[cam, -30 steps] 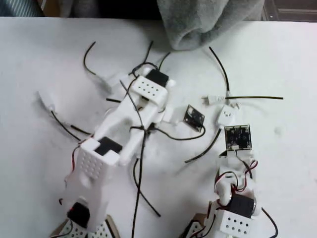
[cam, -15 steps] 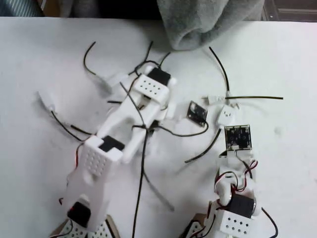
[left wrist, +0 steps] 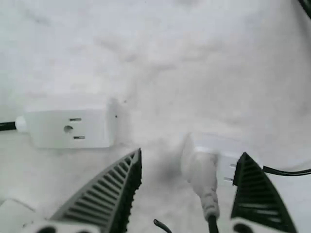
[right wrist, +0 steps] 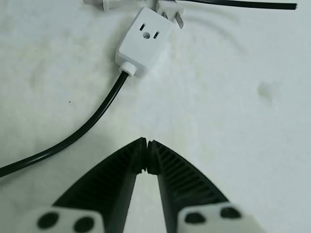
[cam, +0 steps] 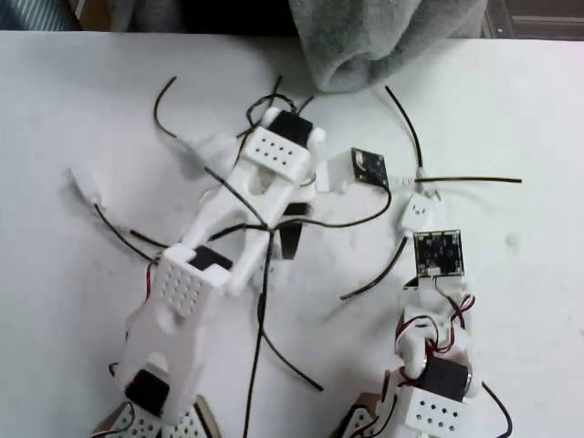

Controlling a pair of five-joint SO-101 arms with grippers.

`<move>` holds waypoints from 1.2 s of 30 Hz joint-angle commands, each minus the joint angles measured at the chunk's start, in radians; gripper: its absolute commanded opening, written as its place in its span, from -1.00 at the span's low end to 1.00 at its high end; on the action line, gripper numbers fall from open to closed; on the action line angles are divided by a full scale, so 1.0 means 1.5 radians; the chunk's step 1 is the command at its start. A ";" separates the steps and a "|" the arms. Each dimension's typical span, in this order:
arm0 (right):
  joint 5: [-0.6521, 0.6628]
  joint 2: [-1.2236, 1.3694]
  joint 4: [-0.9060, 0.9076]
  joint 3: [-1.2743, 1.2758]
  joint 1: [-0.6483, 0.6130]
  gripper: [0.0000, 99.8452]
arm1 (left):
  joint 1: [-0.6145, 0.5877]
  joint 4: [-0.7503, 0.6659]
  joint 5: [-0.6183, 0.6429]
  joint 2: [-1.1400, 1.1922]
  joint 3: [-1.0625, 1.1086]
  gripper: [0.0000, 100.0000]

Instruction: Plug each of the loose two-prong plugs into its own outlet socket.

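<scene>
Within the last second the left arm has pushed a little farther across the worktop (cam: 73, 91), and now the left claw (left wrist: 190, 155) stands wide open around a plug seated in an outlet socket (left wrist: 68, 128), so moving away seems next.

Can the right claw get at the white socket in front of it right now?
Probably yes: only bare table lies between the right claw and the white socket, but the claw is shut and must open first.

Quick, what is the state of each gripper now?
Left gripper: open, with a plug lying between, not gripped.
Right gripper: closed, holding nothing.
</scene>
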 commanded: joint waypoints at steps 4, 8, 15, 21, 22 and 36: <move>0.000 -0.009 -0.016 0.006 0.006 -0.96 | -0.016 0.002 0.013 -0.091 -0.030 -0.39; 0.000 -0.009 -0.016 0.006 0.006 -0.96 | -0.034 -0.038 0.121 -0.109 -0.030 -0.39; 0.000 -0.009 -0.016 0.006 0.006 -0.96 | -0.091 -0.214 0.505 -0.135 -0.098 -0.39; 0.000 -0.009 -0.016 0.006 0.005 -0.96 | -0.054 -0.094 0.577 -0.158 -0.281 -0.39; 0.000 -0.009 -0.016 0.006 0.005 -0.96 | -0.043 -0.064 0.586 -0.159 -0.309 -0.39; 0.000 -0.009 -0.015 0.006 0.005 -0.96 | -0.046 0.006 0.688 -0.303 -0.197 -0.48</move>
